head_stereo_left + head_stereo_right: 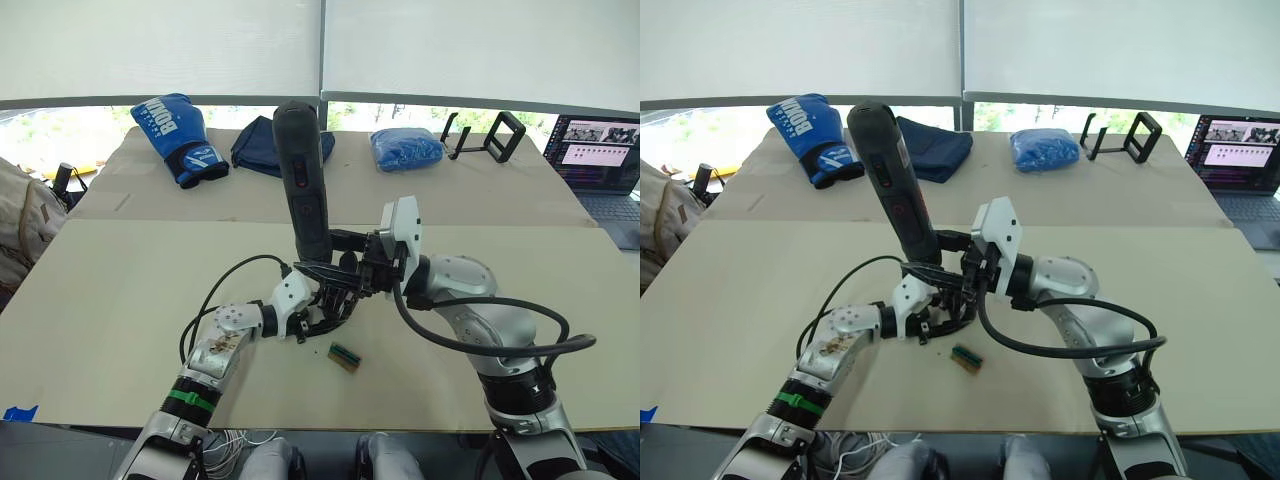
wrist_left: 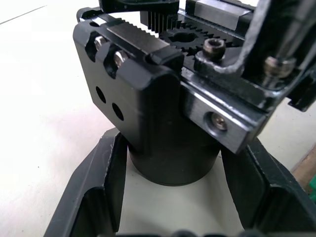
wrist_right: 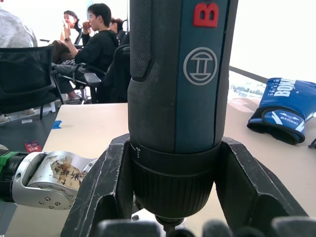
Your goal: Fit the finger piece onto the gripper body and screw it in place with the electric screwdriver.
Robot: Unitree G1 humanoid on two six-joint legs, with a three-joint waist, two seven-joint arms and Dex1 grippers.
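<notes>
Beige table [image 1: 120, 330]: left gripper [image 1: 318, 308] clamps small black gripper body [image 2: 163, 123]; right gripper [image 1: 352, 262] clamps thick black electric screwdriver [image 1: 303, 175]. Screwing underway, I judge; the bit must seat next.

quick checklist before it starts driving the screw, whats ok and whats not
1. Right gripper clamped around the electric screwdriver: ok.
2. Left gripper closed on the round barrel of the gripper body: ok.
3. Screwdriver tilted, bit end pointing down at the body: ok.
4. Bit seated in a screw head: cannot tell, the tip is hidden.
5. Finger piece fitted on the body: cannot tell.
6. Small green-brown block lying apart from the work: ok.
</notes>
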